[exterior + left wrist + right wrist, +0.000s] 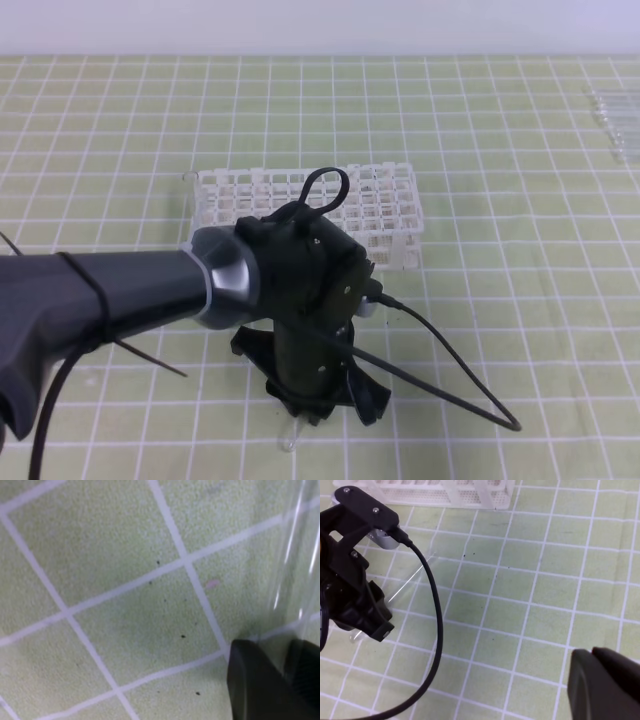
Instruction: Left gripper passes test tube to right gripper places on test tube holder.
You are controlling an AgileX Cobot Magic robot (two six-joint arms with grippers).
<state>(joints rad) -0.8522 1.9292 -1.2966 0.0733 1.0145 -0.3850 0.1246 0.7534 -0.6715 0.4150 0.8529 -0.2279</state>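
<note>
Left gripper (322,400) closed on test tube (405,586), low over counter (520,300), just in front of test tube holder (385,205). Tube tilted, btm end poking out below gripper. Right gripper (602,685) closed, holding nothing.

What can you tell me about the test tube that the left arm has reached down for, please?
The test tube is a slim tube of clear glass, hard to see against the green gridded mat. It lies slanted on the mat in front of the white test tube holder, apart from it. Its lower end sits between the black fingers of the left gripper, shut on it; the rounded tip pokes out below the gripper. Its upper end points toward the holder.
</note>
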